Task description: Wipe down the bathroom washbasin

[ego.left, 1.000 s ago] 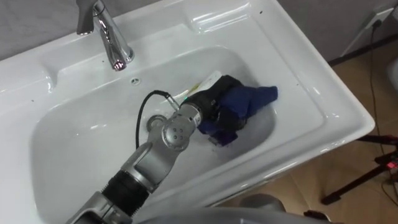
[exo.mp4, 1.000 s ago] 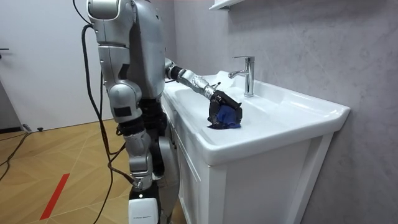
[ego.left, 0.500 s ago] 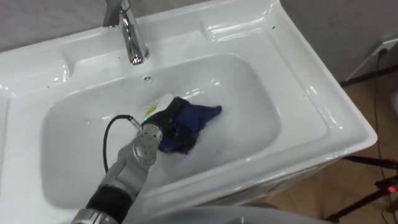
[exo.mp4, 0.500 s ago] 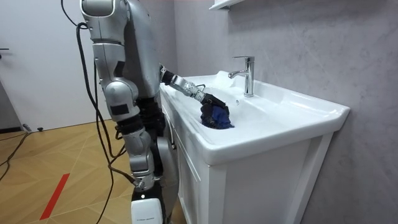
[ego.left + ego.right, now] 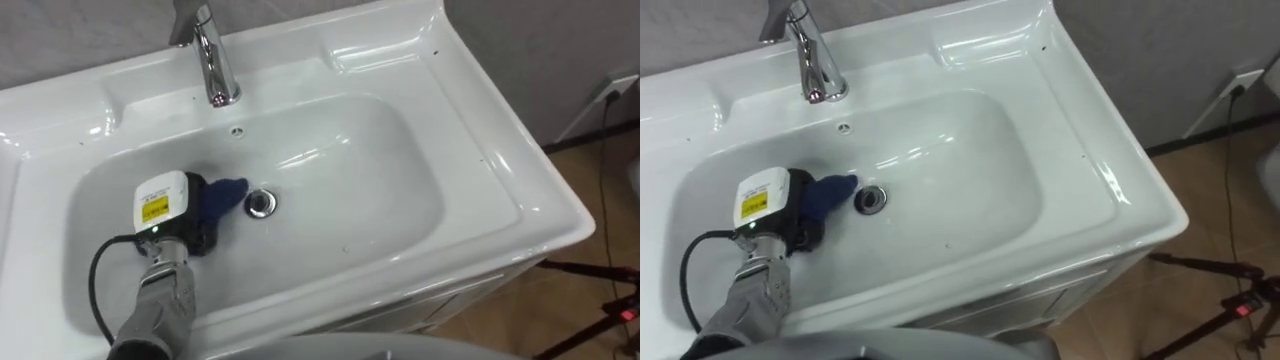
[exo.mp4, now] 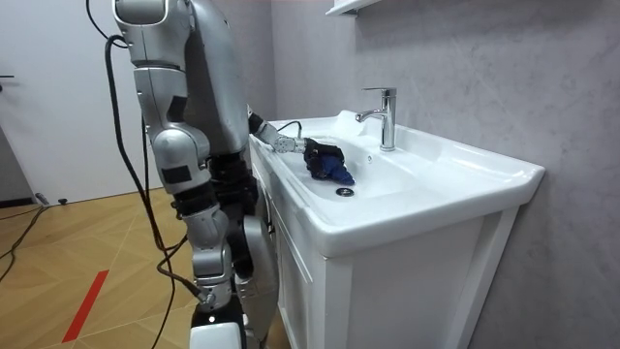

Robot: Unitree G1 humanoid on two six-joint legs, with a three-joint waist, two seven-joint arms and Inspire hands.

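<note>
The white basin (image 5: 380,190) lies below me, its drain (image 5: 261,202) near the middle. My left hand (image 5: 197,222) rests in the bowl's left part, just left of the drain, back upward. It is shut on a dark blue cloth (image 5: 226,194), a corner of which sticks out toward the drain. The room view has the robot standing at the basin's front, with the left hand (image 6: 317,150) reaching in and pressing the blue cloth (image 6: 335,171) onto the bowl.
A chrome tap (image 5: 212,60) stands at the back rim, an overflow hole (image 5: 237,131) below it. The basin tops a white cabinet (image 6: 387,291) against a grey wall. Right of it, wooden floor (image 5: 610,230) carries a black stand's legs.
My left hand has dragged the blue cloth from the bowl's right side, past the drain, to its left side. The drain, covered before, now shows.
</note>
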